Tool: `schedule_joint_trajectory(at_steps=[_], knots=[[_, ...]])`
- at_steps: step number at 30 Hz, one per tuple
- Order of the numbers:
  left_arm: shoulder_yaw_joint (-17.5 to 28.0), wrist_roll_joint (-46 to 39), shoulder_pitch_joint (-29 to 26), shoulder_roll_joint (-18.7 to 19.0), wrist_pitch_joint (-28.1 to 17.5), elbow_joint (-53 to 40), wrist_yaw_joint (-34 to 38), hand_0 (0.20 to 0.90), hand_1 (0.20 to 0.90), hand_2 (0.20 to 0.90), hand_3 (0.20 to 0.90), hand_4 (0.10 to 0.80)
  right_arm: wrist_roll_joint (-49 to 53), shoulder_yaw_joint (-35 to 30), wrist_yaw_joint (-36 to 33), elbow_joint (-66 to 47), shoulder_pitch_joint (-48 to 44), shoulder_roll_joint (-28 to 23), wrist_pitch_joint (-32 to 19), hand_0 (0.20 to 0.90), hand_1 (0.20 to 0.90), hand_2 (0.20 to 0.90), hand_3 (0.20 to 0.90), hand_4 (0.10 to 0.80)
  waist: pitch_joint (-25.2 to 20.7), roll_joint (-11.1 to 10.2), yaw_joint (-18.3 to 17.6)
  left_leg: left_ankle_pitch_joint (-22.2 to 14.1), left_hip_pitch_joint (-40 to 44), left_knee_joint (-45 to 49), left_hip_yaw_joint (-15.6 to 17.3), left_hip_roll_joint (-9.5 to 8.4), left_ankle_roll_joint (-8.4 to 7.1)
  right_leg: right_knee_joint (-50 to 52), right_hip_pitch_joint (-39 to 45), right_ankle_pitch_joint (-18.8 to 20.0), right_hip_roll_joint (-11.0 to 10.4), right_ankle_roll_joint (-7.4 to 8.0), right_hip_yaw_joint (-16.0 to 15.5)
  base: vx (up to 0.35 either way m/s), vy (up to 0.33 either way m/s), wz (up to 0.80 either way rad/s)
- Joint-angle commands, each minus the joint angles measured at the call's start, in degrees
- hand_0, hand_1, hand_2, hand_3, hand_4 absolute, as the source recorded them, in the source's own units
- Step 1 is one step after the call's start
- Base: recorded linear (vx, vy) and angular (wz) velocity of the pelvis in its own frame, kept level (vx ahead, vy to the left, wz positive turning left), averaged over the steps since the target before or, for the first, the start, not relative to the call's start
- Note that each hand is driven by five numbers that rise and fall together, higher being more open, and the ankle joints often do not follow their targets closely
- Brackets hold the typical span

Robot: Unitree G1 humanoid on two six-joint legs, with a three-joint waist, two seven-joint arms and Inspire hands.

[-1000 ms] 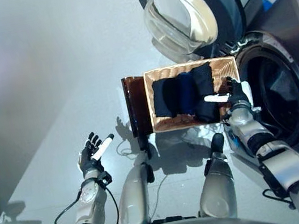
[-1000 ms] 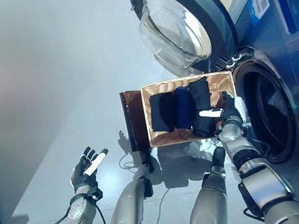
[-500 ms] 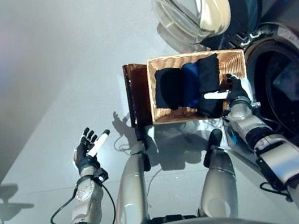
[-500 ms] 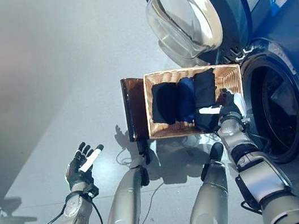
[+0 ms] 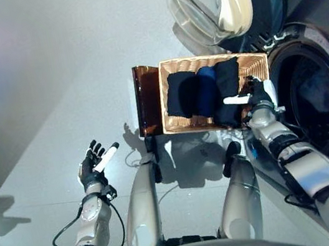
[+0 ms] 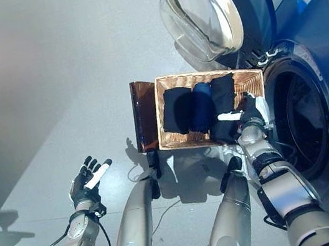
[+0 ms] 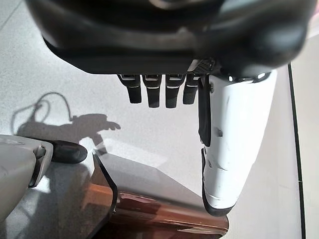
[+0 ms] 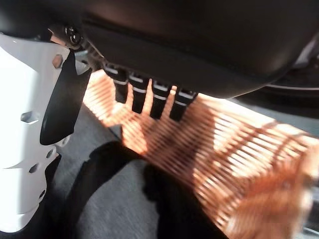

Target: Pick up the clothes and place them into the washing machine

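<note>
A shallow wicker basket [image 5: 177,124] rests on a dark brown box [image 5: 147,99] beside the washing machine's open drum [image 5: 314,113]. In it lie folded clothes side by side: a dark navy one [image 5: 180,95], a blue one [image 5: 207,90] and a black one [image 5: 228,77]. My right hand [image 5: 260,95] hovers over the basket's right end by the black cloth, fingers [image 8: 149,94] straight, white-covered thumb [image 8: 30,129] spread, holding nothing. The black cloth [image 8: 114,199] and wicker wall [image 8: 239,164] lie just past them. My left hand [image 5: 95,166] is open over the floor at the left.
The machine's round glass door [image 5: 220,0] stands swung open above the basket. The machine's front [image 6: 327,39] fills the right side. Grey floor [image 5: 51,85] spreads to the left. The brown box's corner [image 7: 149,206] shows past my left hand.
The camera has shifted a little, so the whole picture moved. My right hand stays over the basket's right end. My left hand has hardly moved.
</note>
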Motion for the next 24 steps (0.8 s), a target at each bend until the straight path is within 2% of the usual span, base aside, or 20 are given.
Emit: schedule_joint_trajectory(at_steps=[1, 11, 17, 24], knots=[[3.0, 0.9, 3.4, 5.0, -3.7, -4.4, 0.7, 0.9, 0.9, 0.9, 0.9, 0.8, -1.2, 1.8, -2.1, -0.4, -4.5, -4.0, -2.0, 0.9, 0.9, 0.9, 0.9, 0.8, -2.9, 0.2, 2.1, -11.7, 1.7, 10.1, -0.9, 1.58, -2.1, -2.8, 0.4, 6.7, 0.1, -1.43, 1.5, 0.0, 0.0, 0.0], [1.6, 0.8, 2.8, 5.8, -4.0, -5.3, 0.6, 0.9, 0.9, 0.9, 0.9, 0.8, -1.1, 3.2, -2.3, 3.6, -9.0, -1.6, -1.6, 0.9, 0.9, 0.9, 0.9, 0.8, -2.9, 0.8, 3.8, -11.8, 0.8, 10.1, -1.4, 0.47, -1.58, -2.9, 0.7, 6.9, -0.9, -0.99, 0.8, 0.009, 0.008, 0.05], [0.4, 1.1, 2.5, 6.6, -3.8, -5.8, 0.7, 0.9, 0.9, 0.9, 0.9, 0.8, -1.5, 1.7, -2.8, 12.4, -12.3, -1.0, 1.3, 0.9, 0.9, 0.9, 0.9, 0.8, -2.4, 1.3, 4.8, -12.0, -0.4, 10.6, -1.5, -0.47, -1.02, -3.1, 0.4, 7.5, -1.6, -0.72, 0.4, 0.002, 0.014, 0.08], [-0.1, 2.1, 1.2, 6.6, -3.7, -4.8, 1.6, 0.9, 0.9, 0.9, 0.9, 0.8, -0.2, 0.4, -3.4, 13.6, -13.0, 0.4, 1.6, 0.9, 0.9, 0.9, 0.9, 0.8, -2.2, 1.3, 4.9, -12.3, -0.7, 10.9, -1.3, -0.72, -0.63, -3.3, 0.1, 7.5, -1.5, -0.89, 0.9, -0.002, 0.015, 0.03]])
